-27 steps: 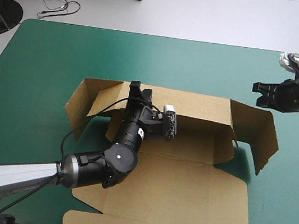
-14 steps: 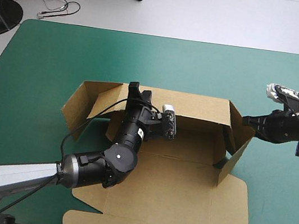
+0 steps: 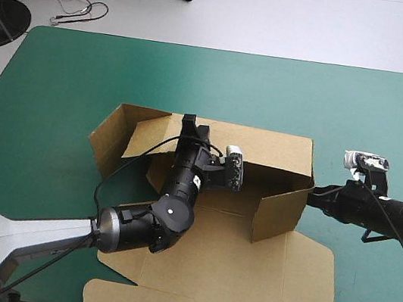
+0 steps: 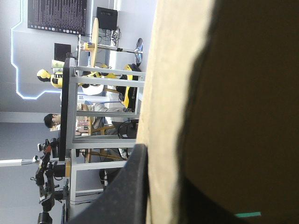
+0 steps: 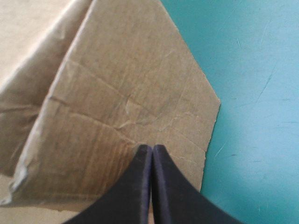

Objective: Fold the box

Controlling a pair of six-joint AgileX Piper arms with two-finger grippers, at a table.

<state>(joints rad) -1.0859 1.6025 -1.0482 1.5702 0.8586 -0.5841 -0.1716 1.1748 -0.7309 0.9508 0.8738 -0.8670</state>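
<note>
Left claw: clamped on the top edge of the box's back wall, just left of the high view's centre. The wrist view shows one black finger on the outer face of the board. Right claw: fingers together in a point, with the tip set against the outer face of the right end flap.

Teal-green cover: bare around the work.

Box: brown, mid-frame to lower centre in the high view. The floor and lid lie flat toward the bottom edge and the back wall is raised. The left end flap is splayed outward.

Handling (judgement): light board, stiff across its panels, hinging only at the creases and likely to spring back if let go. The face is smooth, so a pointed tip could skid. Best hold: pinch the wall's top edge and push the flap on its flat, away from the crease.

Change from earlier: the right end flap, then splayed toward the right edge, now stands turned inward across the box's end. The right claw has come down from the upper right and its fingers have stayed closed. The left claw has barely shifted.
</note>
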